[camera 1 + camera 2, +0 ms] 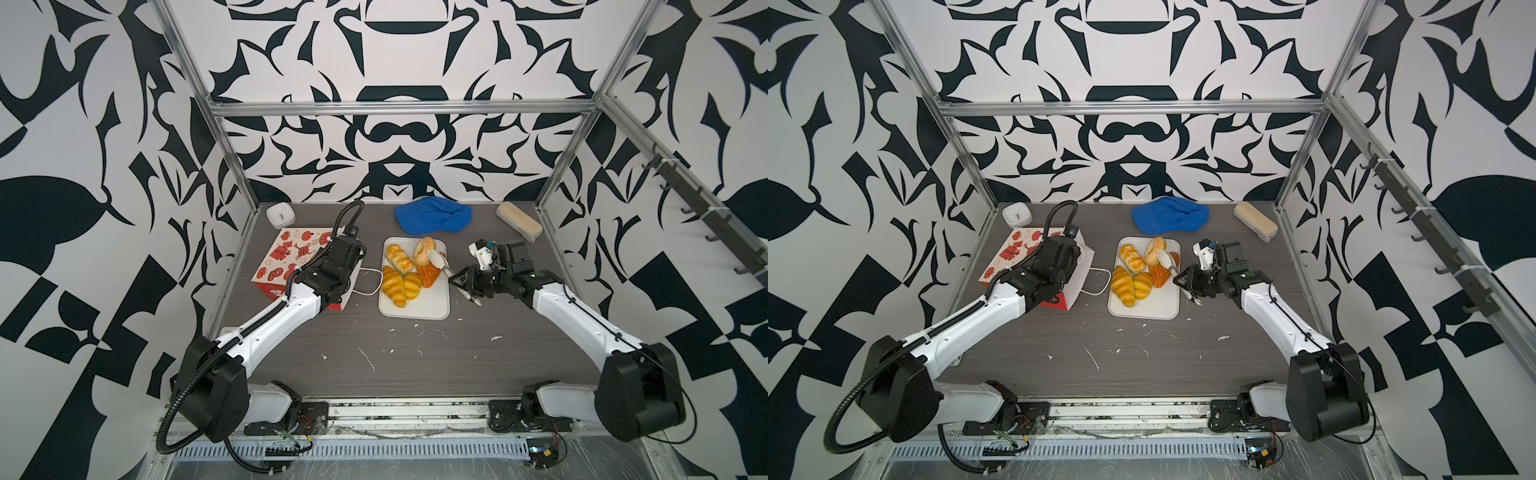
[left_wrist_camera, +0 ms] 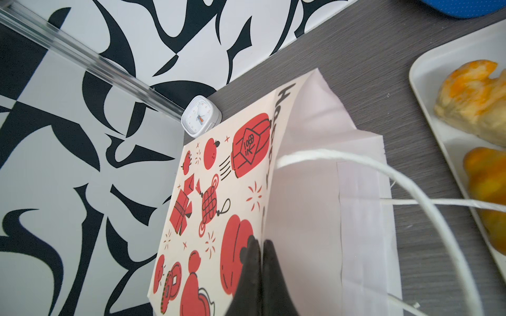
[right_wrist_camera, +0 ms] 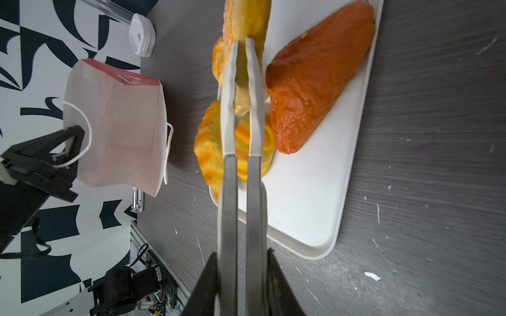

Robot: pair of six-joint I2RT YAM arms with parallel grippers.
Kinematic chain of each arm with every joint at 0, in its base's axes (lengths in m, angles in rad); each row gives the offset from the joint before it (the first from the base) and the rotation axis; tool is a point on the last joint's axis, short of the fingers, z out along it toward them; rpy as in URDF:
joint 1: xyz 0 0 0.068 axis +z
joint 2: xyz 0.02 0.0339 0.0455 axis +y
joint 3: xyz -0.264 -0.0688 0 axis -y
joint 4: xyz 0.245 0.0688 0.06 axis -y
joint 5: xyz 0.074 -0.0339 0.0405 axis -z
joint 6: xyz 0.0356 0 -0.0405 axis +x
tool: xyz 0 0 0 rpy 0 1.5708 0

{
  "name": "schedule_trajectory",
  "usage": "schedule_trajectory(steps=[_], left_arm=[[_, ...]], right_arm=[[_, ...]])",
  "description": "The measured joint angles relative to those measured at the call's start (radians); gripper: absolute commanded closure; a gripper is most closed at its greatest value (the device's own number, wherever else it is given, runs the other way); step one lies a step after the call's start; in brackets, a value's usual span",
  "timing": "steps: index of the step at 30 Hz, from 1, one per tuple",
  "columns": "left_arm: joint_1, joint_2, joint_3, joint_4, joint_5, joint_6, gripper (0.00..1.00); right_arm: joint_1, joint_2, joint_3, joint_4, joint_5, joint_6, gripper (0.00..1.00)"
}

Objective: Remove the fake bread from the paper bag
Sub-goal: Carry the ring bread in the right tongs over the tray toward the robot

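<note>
**Paper bag** (image 1: 286, 257): red-and-white, with red cartoon prints. It lies on its side at the far left of the table (image 1: 415, 353), printed face up and red side panel towards the near side. Its mouth faces right, towards the tray, and white lining shows inside (image 3: 117, 123). One white cord handle (image 1: 368, 282) lies on the table between the bag and the tray.

**Left gripper** (image 2: 260, 243): fully closed, with the upper edge of the bag's mouth pinched between the black fingers; also seen in the right wrist view (image 3: 74, 136).

**Tray** (image 1: 415, 309): flat, white and rectangular, at mid-table just right of the bag. All the fake bread is here, outside the bag.
- Braided loaf (image 1: 399, 257): golden, far left of the tray.
- Croissants, two (image 1: 392, 284) (image 1: 412, 284): yellow, side by side and touching, on the near side of the loaf.
- Triangular pastry (image 1: 428, 274): brown, just right of the croissants.
- Ring doughnut (image 1: 422, 249): far end of the tray, tilted on edge and caught between the tongs' pale tips (image 3: 243, 68). Whether it clears the tray cannot be told.

**Right gripper** (image 1: 463, 280): just off the tray's right edge, narrowed onto the grey arms of the tongs (image 3: 227, 191), which reach left over the pastry.

**Other items, far edge of the table:**
- Small white clock (image 1: 280, 214), beyond the bag.
- Blue cap (image 1: 432, 214), beyond the tray.
- Beige oblong block (image 1: 518, 220), in the far right corner.
</note>
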Motion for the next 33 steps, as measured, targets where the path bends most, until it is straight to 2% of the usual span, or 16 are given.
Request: schedule_trajectory(steps=[15,28,33], left_arm=[[0.000,0.000,0.000,0.000,0.007,-0.004,1.00],[0.000,0.000,0.000,0.003,0.009,-0.007,1.00],[0.000,0.000,0.000,0.004,0.009,-0.007,1.00]], right_arm=[[-0.030,0.195,0.023,0.167,-0.017,0.002,1.00],[-0.051,0.206,0.060,0.259,-0.046,0.060,1.00],[-0.057,0.275,0.087,0.319,-0.058,0.065,1.00]])
